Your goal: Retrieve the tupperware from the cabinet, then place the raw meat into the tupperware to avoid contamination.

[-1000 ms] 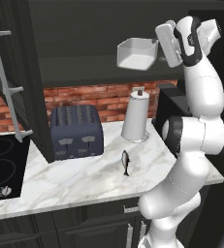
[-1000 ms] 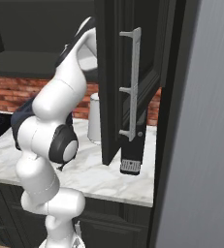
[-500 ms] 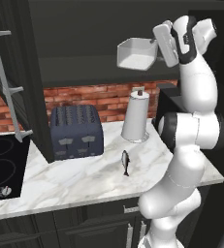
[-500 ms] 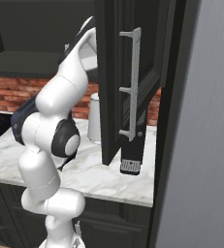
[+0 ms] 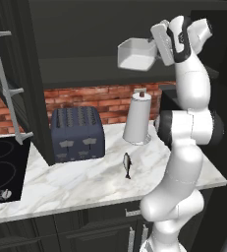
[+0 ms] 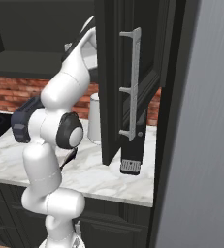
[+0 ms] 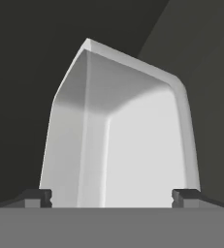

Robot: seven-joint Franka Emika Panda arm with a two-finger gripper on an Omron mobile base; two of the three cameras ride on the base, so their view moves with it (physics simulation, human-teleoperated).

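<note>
The white tupperware (image 5: 134, 55) sits at the front of the open cabinet's dark shelf (image 5: 80, 69), high above the counter. My gripper (image 5: 154, 50) is at its right end, open. In the hand view the tupperware (image 7: 128, 131) stands right in front of my gripper (image 7: 111, 197), one fingertip showing at each of its lower corners; I cannot tell whether they touch it. The raw meat, a small dark fish (image 5: 127, 165), lies on the marble counter (image 5: 85, 182) below, in front of the paper-towel roll.
A dark blue toaster (image 5: 78, 133) stands left of the white paper-towel roll (image 5: 137, 120). The stove (image 5: 2, 170) is at far left. Both cabinet doors hang open: the left door (image 5: 16, 88) and the right door (image 6: 128, 72) over the counter's right end.
The hand has shifted a little to the left, closer onto the tupperware. The tupperware has barely moved and the jaws have stayed wide.
</note>
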